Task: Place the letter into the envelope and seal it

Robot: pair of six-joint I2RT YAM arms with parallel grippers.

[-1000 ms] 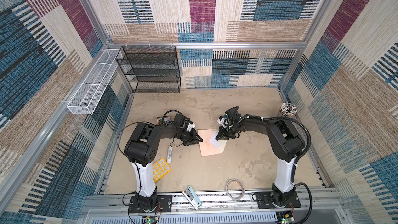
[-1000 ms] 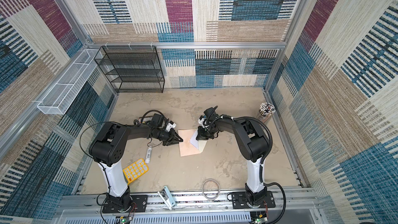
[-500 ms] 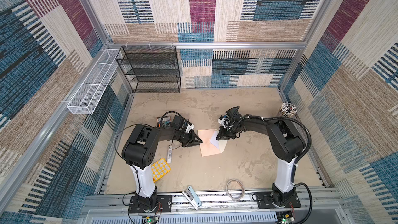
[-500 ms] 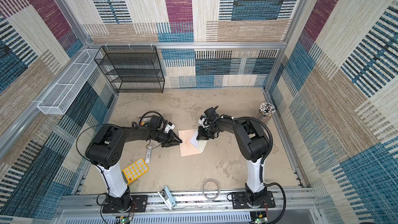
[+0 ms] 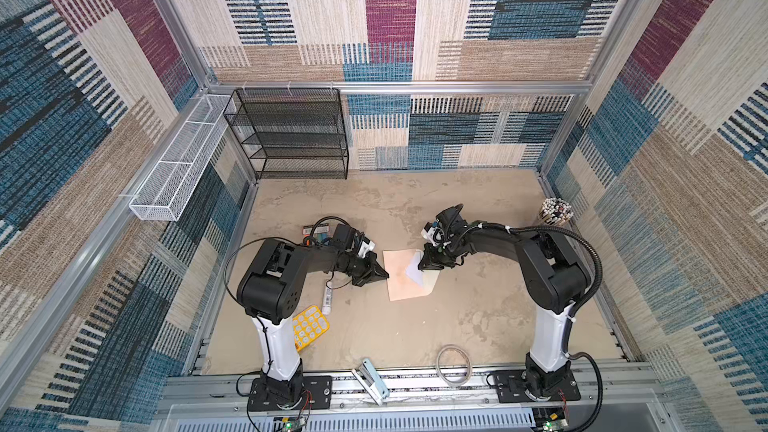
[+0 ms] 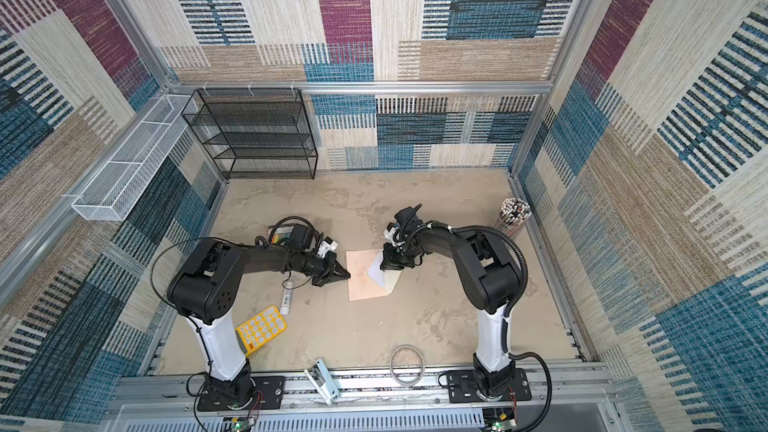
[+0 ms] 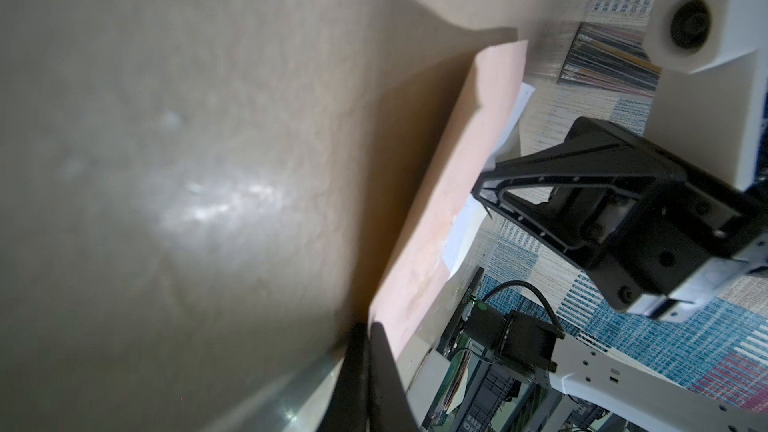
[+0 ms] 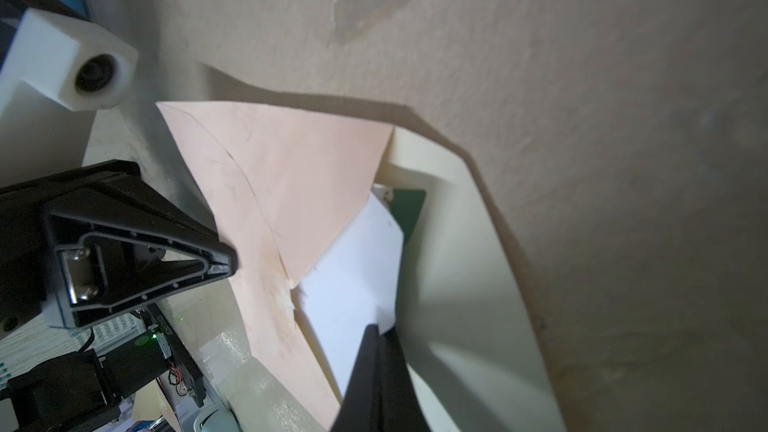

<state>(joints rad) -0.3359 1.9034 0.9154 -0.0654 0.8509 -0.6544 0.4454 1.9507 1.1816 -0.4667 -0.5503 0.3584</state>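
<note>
Feeding the letter [image 8: 357, 268] into the envelope [image 8: 291, 176]: tucking part of the sheet under the pink front, leaving a white corner and a green strip sticking out over the open cream flap [image 8: 457, 284]. Pinching the letter's free edge, by the look of it, with the right claw [image 8: 376, 351], jaws fully closed. Resting the left claw [image 7: 368, 338], also closed, tip against the envelope's opposite edge; not showing whether any paper is caught between its jaws. Bowed and raised slightly off the desk between the claws, in the middle, the envelope with the letter, well apart from the yellow calculator [image 5: 309, 324] beside the left arm's base. Judging the insertion as only partly done; leaving to do: sliding the sheet fully inside, folding the flap over, pressing it sealed.
</note>
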